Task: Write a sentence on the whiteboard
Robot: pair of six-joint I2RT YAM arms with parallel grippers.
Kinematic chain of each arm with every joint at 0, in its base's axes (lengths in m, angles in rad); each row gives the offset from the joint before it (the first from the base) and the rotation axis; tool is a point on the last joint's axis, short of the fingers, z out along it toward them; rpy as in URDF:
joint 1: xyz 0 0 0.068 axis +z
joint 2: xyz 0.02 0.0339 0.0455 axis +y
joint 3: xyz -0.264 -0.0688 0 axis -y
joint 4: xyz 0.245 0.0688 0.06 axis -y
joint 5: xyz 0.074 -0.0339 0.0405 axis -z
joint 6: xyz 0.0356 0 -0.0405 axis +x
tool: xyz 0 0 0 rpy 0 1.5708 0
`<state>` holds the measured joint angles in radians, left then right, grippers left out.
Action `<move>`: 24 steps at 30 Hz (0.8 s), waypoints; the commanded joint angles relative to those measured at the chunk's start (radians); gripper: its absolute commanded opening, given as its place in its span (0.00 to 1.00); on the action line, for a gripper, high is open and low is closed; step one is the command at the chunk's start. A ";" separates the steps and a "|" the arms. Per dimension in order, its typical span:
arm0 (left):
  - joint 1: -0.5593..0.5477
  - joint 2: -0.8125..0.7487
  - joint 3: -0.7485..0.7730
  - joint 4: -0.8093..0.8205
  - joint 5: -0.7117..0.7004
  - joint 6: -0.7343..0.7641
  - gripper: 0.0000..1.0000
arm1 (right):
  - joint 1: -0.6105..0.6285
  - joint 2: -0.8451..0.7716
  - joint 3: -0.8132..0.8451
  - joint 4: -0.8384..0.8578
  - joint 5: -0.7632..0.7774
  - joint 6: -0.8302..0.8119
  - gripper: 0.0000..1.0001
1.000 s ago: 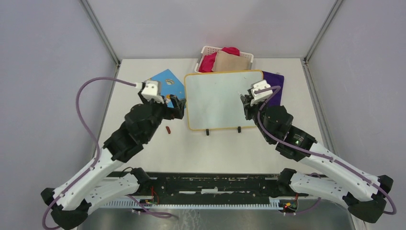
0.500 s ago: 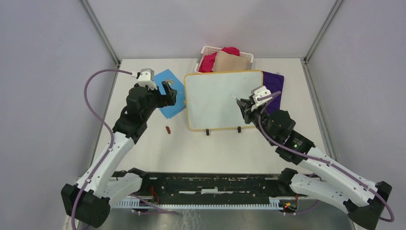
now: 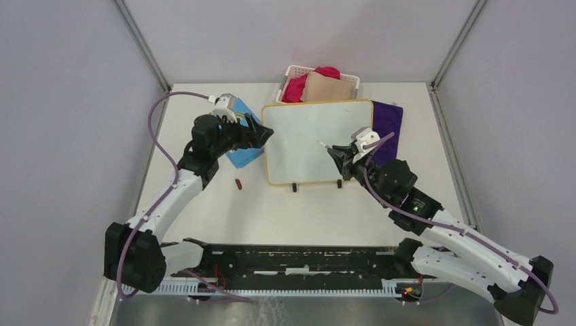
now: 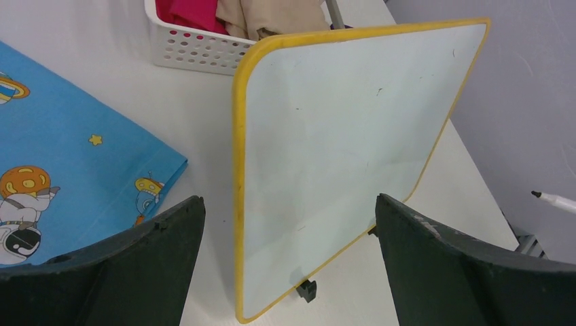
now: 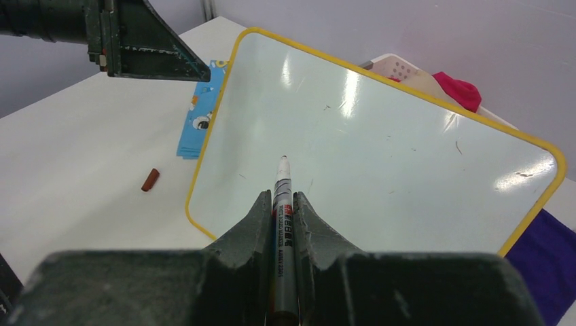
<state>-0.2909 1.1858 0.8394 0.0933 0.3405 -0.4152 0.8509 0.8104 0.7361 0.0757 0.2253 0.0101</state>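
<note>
Yellow-framed whiteboard standing near table's far edge, left end effector wide open, empty, right end effector clamping white marker

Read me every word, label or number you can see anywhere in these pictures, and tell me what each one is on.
Slim marker pen: a printed line along its barrel beside a red mark, too small and blurred to read.
Yellow-framed white whiteboard: no writing, only faint scuffs.
Blue fabric sheet with cartoon astronauts: pictures only, no words visible.
No other text shows.
</note>
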 commanded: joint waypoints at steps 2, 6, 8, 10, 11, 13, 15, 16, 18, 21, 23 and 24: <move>0.006 0.076 -0.023 0.108 -0.021 -0.005 1.00 | 0.000 -0.022 -0.023 0.094 -0.072 -0.003 0.00; 0.015 0.102 -0.085 0.200 0.019 0.007 0.99 | 0.000 -0.014 -0.018 0.100 -0.115 -0.002 0.00; 0.023 0.106 -0.111 0.253 0.062 0.008 0.98 | 0.001 -0.011 -0.014 0.101 -0.133 -0.002 0.00; 0.027 0.112 -0.122 0.290 0.107 0.010 0.98 | 0.000 -0.006 -0.014 0.108 -0.151 -0.002 0.00; 0.030 0.120 -0.125 0.303 0.132 0.011 0.98 | 0.000 -0.002 -0.014 0.112 -0.156 0.000 0.00; 0.038 0.147 -0.126 0.332 0.193 0.002 0.95 | 0.000 0.007 -0.015 0.120 -0.168 0.008 0.00; 0.048 0.188 -0.132 0.382 0.273 -0.027 0.91 | 0.001 0.017 -0.015 0.131 -0.179 0.012 0.00; 0.052 0.208 -0.137 0.402 0.290 -0.040 0.89 | 0.000 0.022 -0.017 0.136 -0.185 0.017 0.00; 0.071 0.236 -0.159 0.471 0.339 -0.082 0.87 | 0.000 0.027 -0.017 0.144 -0.205 0.021 0.00; 0.093 0.270 -0.172 0.560 0.403 -0.124 0.84 | 0.000 0.027 -0.020 0.160 -0.223 0.025 0.00; 0.099 0.295 -0.168 0.572 0.430 -0.120 0.83 | 0.000 0.026 -0.025 0.168 -0.223 0.027 0.00; 0.101 0.311 -0.169 0.581 0.446 -0.120 0.82 | 0.001 0.028 -0.026 0.173 -0.223 0.028 0.00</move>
<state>-0.2058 1.4624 0.6682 0.5217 0.6655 -0.4816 0.8509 0.8440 0.7063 0.1699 0.0280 0.0223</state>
